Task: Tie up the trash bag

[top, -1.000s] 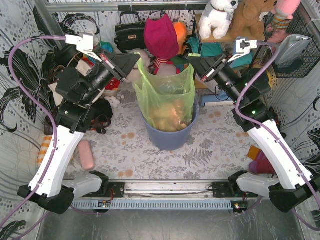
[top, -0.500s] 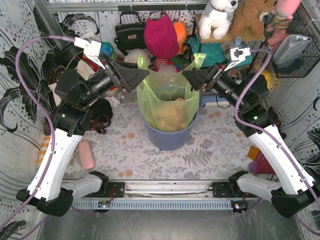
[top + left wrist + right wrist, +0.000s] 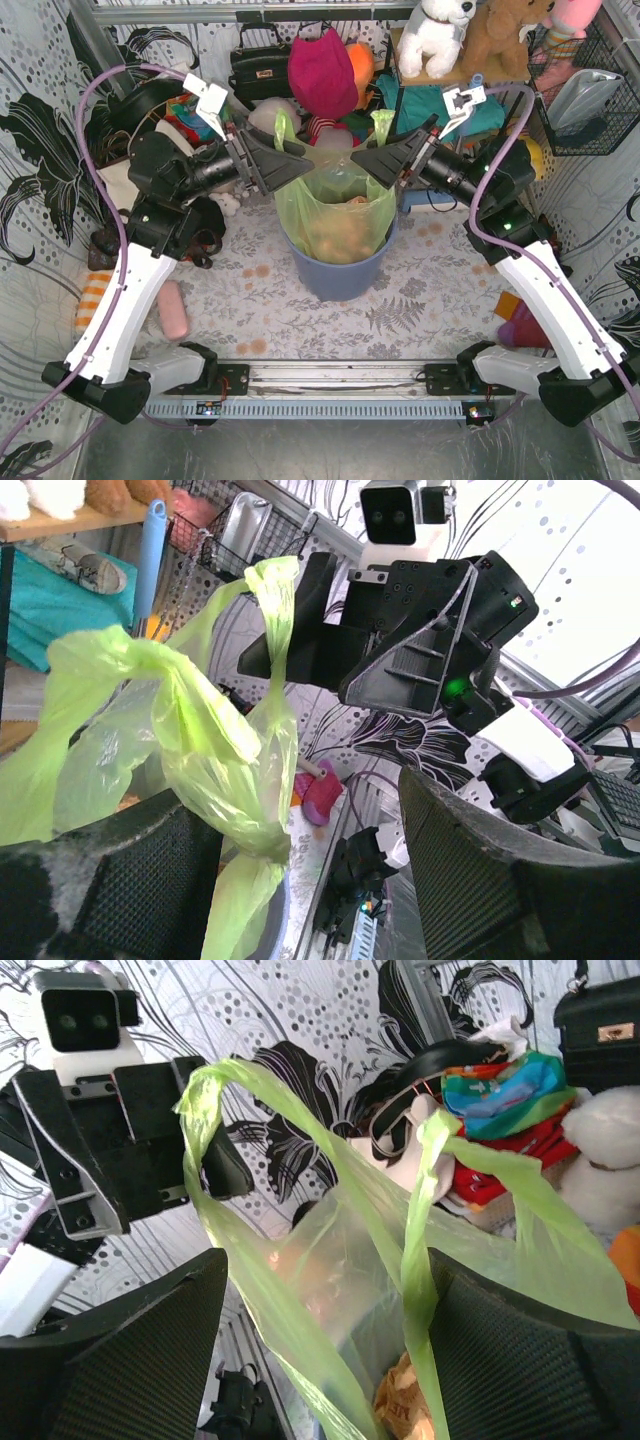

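White-and-black arms (image 3: 120, 300) (purple cables (image 3: 110, 72))

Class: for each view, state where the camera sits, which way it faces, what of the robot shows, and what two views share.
Top external: above, behind the bases, looking down at the trash bag; both arms, left hand, right hand show.
Left wrist: on left arm, facing the right hand across the bag; own fingers show.
Right wrist: on right arm, facing the left hand; own fingers show.
Both wrist views share the bag's handles.

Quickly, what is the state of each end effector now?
Left end effector: open, trash bag handle between its fingers, not gripped.
Right end effector: open, holding nothing.
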Controlling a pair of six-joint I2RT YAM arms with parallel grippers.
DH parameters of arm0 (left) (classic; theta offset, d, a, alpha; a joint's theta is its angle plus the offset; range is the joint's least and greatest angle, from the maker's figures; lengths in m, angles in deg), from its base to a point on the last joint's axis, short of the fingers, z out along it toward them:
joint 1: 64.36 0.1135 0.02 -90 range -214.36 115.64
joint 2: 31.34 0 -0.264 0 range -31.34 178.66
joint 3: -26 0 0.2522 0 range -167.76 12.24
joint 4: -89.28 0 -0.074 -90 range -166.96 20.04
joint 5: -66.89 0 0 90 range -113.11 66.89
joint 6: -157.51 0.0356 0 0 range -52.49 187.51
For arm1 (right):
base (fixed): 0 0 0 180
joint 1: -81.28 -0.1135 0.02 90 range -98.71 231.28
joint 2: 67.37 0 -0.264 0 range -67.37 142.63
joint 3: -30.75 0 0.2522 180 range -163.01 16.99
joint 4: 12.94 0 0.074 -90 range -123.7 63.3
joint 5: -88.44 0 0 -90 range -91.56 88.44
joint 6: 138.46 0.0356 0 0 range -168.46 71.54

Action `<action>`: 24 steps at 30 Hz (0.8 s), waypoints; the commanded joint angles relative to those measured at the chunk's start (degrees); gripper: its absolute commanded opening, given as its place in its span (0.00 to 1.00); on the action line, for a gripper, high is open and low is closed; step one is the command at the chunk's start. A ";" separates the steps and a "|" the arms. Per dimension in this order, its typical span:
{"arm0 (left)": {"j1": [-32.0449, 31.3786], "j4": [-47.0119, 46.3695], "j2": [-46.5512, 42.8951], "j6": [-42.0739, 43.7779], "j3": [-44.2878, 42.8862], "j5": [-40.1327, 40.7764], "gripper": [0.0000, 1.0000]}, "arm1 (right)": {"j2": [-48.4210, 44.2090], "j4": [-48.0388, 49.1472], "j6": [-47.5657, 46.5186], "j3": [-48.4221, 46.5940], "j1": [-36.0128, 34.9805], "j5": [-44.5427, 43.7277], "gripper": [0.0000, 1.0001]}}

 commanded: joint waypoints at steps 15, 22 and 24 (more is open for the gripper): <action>2.10 -8.75 5.55 -3.54 -19.91 0.99 0.73 | 6.23 16.47 5.62 -15.38 0.17 1.37 0.67; 2.36 -4.11 5.04 -3.02 -15.60 0.57 0.73 | 1.48 15.01 5.83 -7.10 0.17 -1.36 0.65; 2.46 -2.46 4.43 -2.60 -12.28 0.52 0.72 | 0.54 14.66 6.11 -3.87 0.21 -2.57 0.65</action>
